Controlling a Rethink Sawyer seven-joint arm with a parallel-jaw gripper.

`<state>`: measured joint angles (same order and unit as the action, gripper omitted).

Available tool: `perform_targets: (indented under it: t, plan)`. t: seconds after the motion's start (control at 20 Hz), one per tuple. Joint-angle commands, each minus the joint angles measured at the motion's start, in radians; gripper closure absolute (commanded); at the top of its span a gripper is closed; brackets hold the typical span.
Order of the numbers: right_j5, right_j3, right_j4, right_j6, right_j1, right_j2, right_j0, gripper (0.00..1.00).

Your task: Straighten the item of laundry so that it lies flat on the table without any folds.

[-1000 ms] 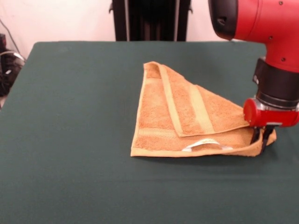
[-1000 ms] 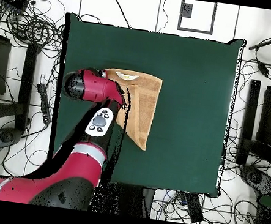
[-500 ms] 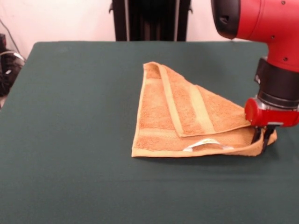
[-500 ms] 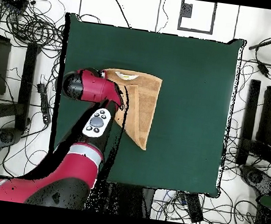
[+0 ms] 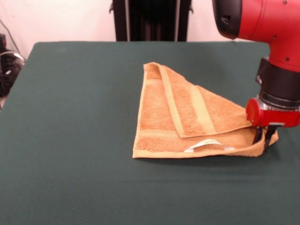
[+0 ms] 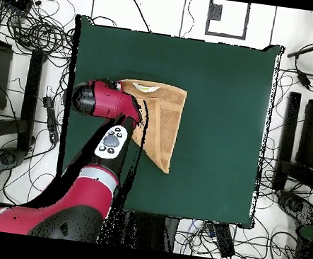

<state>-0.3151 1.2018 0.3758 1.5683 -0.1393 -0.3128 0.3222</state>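
The towel (image 5: pixel 187 119) lies folded diagonally on the green surface (image 5: pixel 70 140), right of centre. At its 4 o'clock corner, the fingers (image 5: pixel 262 139) pinch the towel's raised edge.

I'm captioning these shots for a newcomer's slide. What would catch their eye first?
First, the red arm, whose gripper is down at the front right corner of an orange-tan hand towel in the front view, its dark fingers close together on the raised edge. Next, the towel itself, folded over into a triangle on the dark green table, with a white label loop at its near edge.
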Motion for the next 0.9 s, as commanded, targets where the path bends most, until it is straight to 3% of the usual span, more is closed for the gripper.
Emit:
perform_targets:
  t: [0.05, 0.1, 0.9]
  plan:
    - [-0.082, 0.079, 0.049, 0.273, 0.073, 0.124, 0.038, 1.0]
    - [-0.089, 0.078, 0.046, 0.268, 0.073, 0.125, 0.036, 0.0]
    - [-0.075, 0.076, 0.016, 0.219, 0.069, 0.137, 0.028, 0.0]
